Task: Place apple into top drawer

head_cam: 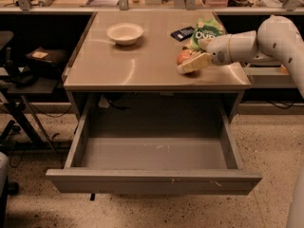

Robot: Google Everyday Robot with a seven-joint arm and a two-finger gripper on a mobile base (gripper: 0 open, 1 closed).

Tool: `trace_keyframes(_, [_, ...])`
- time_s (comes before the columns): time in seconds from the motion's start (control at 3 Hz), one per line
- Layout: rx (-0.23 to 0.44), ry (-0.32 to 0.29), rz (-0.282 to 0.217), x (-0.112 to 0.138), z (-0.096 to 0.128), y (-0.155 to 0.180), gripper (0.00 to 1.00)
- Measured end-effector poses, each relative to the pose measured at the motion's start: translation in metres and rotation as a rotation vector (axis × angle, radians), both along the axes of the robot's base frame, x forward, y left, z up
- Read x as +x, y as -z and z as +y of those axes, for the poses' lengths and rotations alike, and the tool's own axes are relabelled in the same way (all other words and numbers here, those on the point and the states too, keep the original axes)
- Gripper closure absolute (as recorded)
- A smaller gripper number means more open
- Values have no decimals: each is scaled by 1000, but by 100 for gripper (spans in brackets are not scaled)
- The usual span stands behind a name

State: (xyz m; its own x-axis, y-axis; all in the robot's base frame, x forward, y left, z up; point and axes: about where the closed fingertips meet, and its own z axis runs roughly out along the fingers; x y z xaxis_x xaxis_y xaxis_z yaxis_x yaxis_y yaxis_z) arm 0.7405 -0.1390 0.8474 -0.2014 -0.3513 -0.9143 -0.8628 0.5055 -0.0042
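The apple (183, 56) is small and red-orange and sits at the right of the tabletop (133, 65), at or just above the surface. My gripper (186, 61) reaches in from the right on a white arm and is open around the apple. One cream finger (194, 63) lies across the apple's front side and the other shows beyond it. The top drawer (152, 180) is pulled fully open below the table's front edge. Its grey scuffed bottom holds nothing.
A white bowl (125, 33) stands at the back left of the table. A green snack bag (207, 30) and a dark flat object (182, 33) lie just behind the apple. Shelves with clutter flank the table, and a counter runs behind it.
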Motion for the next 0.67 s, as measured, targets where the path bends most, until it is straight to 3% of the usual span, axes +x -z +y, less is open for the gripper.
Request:
trace_keyframes(0.33, [0, 0, 0, 0, 0, 0, 16])
trace_keyframes(0.67, [0, 0, 0, 0, 0, 0, 39])
